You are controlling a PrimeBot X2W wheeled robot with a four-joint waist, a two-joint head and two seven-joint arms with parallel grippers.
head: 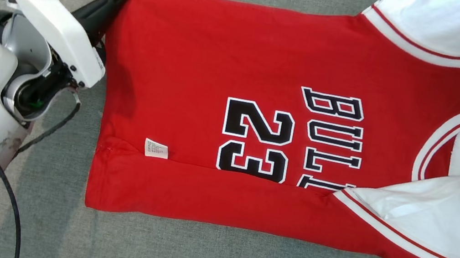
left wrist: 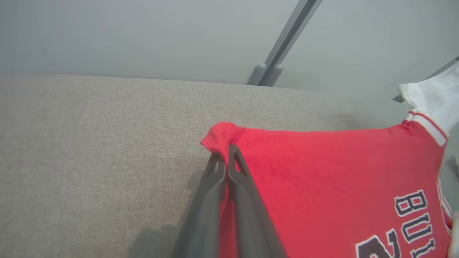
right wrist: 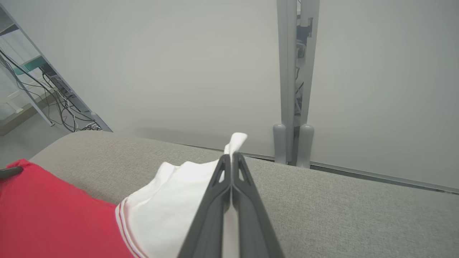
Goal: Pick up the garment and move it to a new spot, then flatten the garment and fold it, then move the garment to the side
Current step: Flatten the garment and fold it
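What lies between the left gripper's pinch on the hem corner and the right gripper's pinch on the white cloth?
Just the jersey's far edge: plain red cloth, then striped white trim, with nothing lying on it, as the head view shows.

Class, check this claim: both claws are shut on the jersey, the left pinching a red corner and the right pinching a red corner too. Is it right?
Not quite. The left claw does pinch a red corner of the jersey, but the right claw is shut on a white sleeve, as the right wrist view shows.
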